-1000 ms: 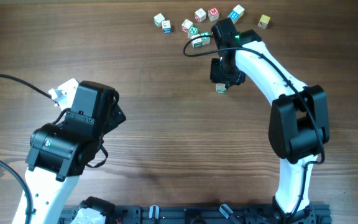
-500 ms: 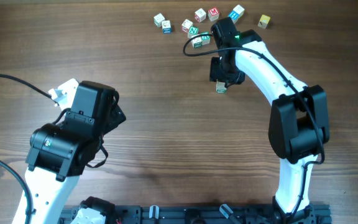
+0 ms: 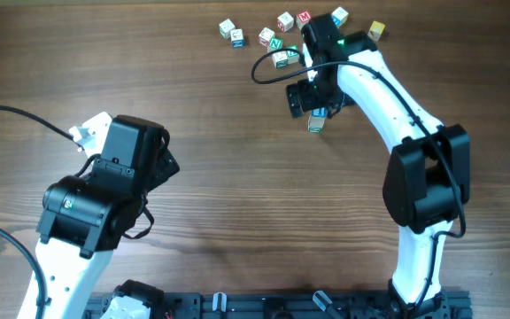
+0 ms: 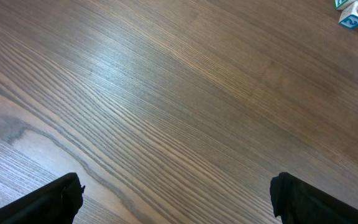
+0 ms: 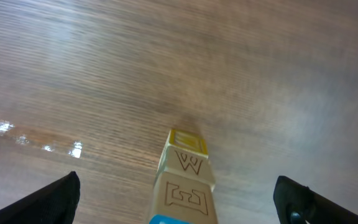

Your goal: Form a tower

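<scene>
**Inspector:** What is being noted at the jaws of the right gripper [image 5: 176,186]?

**Recorder:** They are being shown wide apart, one finger at each lower corner of the wrist view, and nothing is being clamped. The tower [image 5: 184,168] is standing between them, touching neither, upright on the table [image 5: 73,74]. Its blue-marked top is being seen nearest the camera, with a carved W lower down.

**Inspector:** Why is that spread being judged deliberate?

**Recorder:** Clearance is being given on both sides, so that the stack is not dragged over when the arm is lifted away. A sideways move is being regarded as the main risk.

**Inspector:** And the left gripper [image 4: 176,186]?

**Recorder:** Its jaws are likewise being shown apart, over bare wood and well away from the tower. It is being judged parked to leave room.

**Inspector:** What is lying further out?

**Recorder:** Loose letter cubes [image 3: 266,36] are being seen clustered at the far edge, near the tower but apart from it. Further storeys are being considered possible.
</scene>
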Available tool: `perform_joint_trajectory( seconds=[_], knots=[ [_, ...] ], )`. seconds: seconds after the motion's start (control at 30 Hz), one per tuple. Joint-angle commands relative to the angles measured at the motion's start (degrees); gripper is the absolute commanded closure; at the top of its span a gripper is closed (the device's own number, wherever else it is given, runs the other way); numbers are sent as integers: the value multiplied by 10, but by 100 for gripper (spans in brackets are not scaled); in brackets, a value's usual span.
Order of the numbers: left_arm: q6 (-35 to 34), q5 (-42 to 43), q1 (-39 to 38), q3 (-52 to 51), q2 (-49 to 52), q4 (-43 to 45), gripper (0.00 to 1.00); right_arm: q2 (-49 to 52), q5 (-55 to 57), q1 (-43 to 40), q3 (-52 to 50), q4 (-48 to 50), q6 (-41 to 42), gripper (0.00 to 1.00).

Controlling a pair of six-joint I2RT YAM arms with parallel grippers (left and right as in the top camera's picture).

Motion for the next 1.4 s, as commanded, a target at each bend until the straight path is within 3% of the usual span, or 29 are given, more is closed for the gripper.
perform_joint_trajectory(
  seconds=[0.0,0.23,0.47,0.97,1.37],
  knots=[
    [-9,3,6,-5,-1,2,0,-52,-8,-1,19,-11,-194,0],
    [-9,3,6,-5,-1,2,0,-53,-36,-5,15,-26,-408,0],
    [-9,3,6,-5,-1,2,0,1,-77,-12,12,-45,-495,0],
    [-9,3,6,-5,-1,2,0,36,-97,-18,12,-58,-584,2],
    [-9,3,6,-5,-1,2,0,79,-122,-52,12,-46,-591,5]
  ],
)
